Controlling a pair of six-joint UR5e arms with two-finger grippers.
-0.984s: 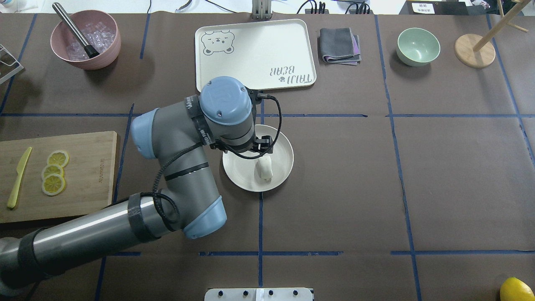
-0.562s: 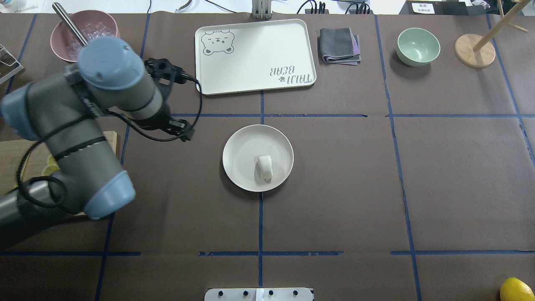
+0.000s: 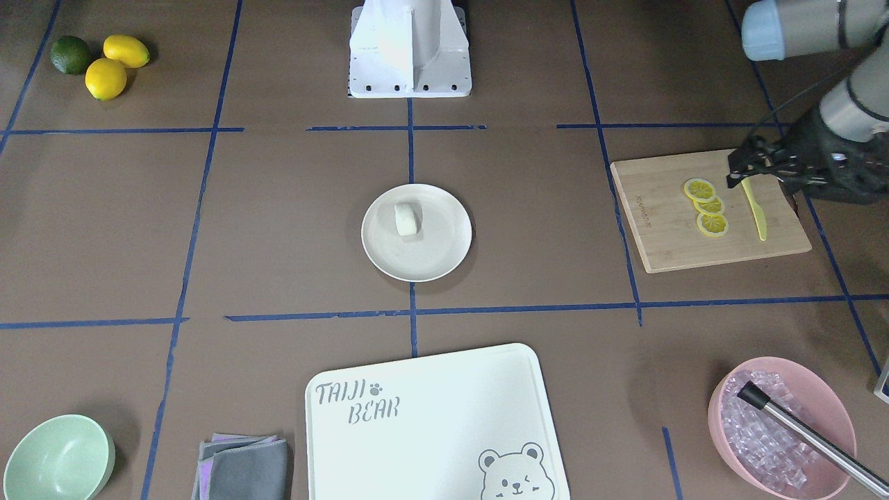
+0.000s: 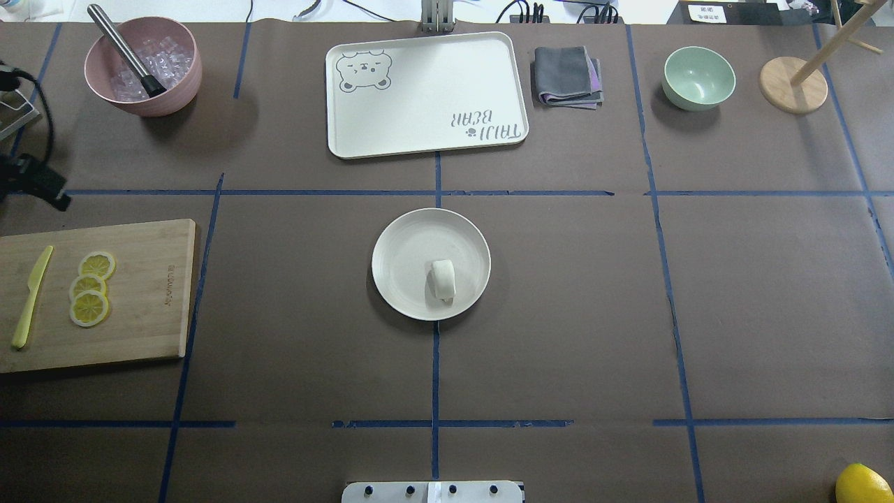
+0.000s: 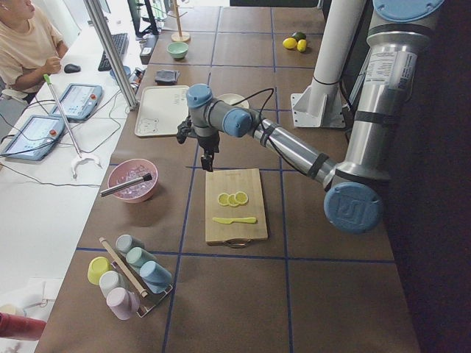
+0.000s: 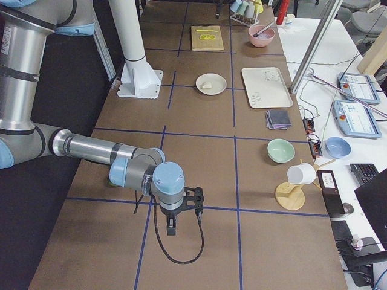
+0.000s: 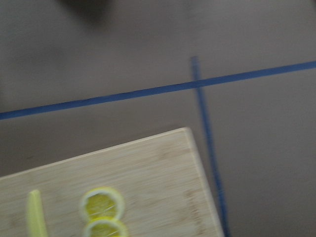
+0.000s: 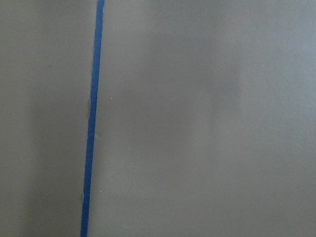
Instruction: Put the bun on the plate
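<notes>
**Bun on the plate, both pincers well away**

Bun [image 4: 443,280] lies inside the rim of the plate [image 4: 401,241], a little off the middle, toward my base and slightly to my right. Nothing touches it. The plate sits on the brown table cover over a single blue tape line.

My left pincer [image 5: 208,162] is well apart from the plate, out at my left end of the table. It points downward above the far edge of the wooden cutting board [image 4: 140,307] and touches neither the bun nor the plate. Its wrist camera looks down, blurred, on a corner of that board, with two of the lemon slices [image 4: 89,288] and the tip of the yellow-green knife [image 4: 31,297] showing. None of the views shows its fingers clearly, so I cannot tell how wide they stand.

My right pincer [image 6: 171,228] hangs high over bare table cover at the opposite end, far from the plate. Only the side view shows it, and I cannot tell whether it is parted or closed.
</notes>
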